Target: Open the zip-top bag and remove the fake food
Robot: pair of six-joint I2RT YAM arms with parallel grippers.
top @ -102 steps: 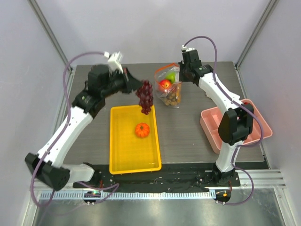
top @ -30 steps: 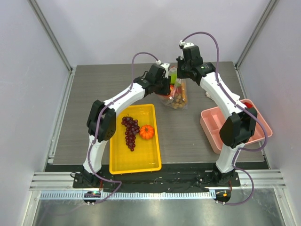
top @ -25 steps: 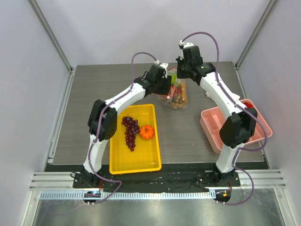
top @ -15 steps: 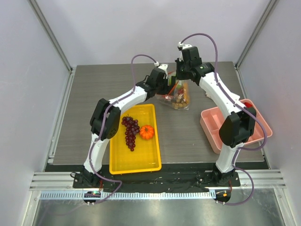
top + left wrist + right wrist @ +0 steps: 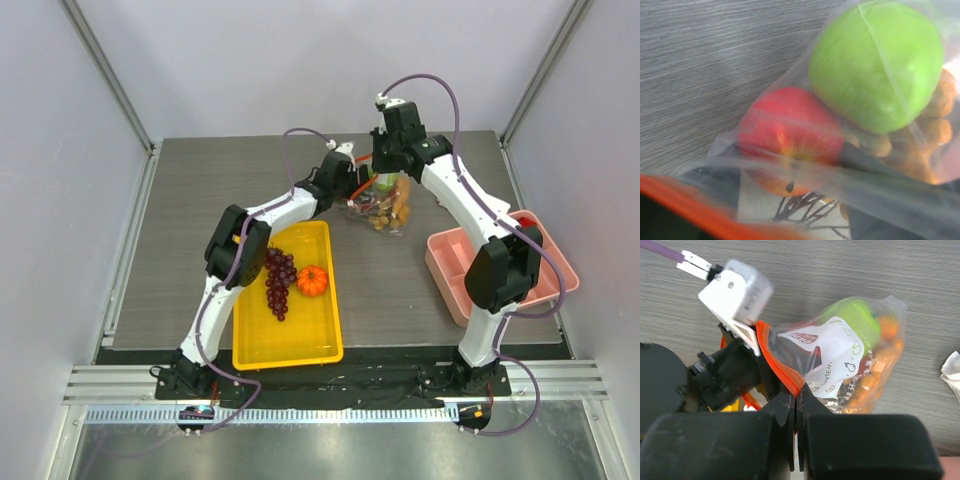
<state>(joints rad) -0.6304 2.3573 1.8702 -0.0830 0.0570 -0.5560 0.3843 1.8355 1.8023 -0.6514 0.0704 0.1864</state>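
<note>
Our right jaws are pinched shut on the orange-red zip strip (image 5: 782, 367) at the mouth of the small clear crinkly plastic zip-top bag (image 5: 845, 355). The bag hangs just ahead of and below them, and we cannot tell whether its bottom touches the grey wood-grain tabletop (image 5: 200, 220). Our left jaws sit at the bag's mouth, opposite the right jaws. They are partly open and closing.

Just beyond the left jaws lies the round red plastic apple (image 5: 790, 135). The round green plastic apple (image 5: 875, 65) and a tan lumpy cluster (image 5: 920, 145) are deeper in.

Our worry is the film. If the left jaws close on plastic along with the red apple, pulling back could drag the strip out of the right jaws' thin pinch, and the bag would drop. The smooth apple could also squirt deeper in.
</note>
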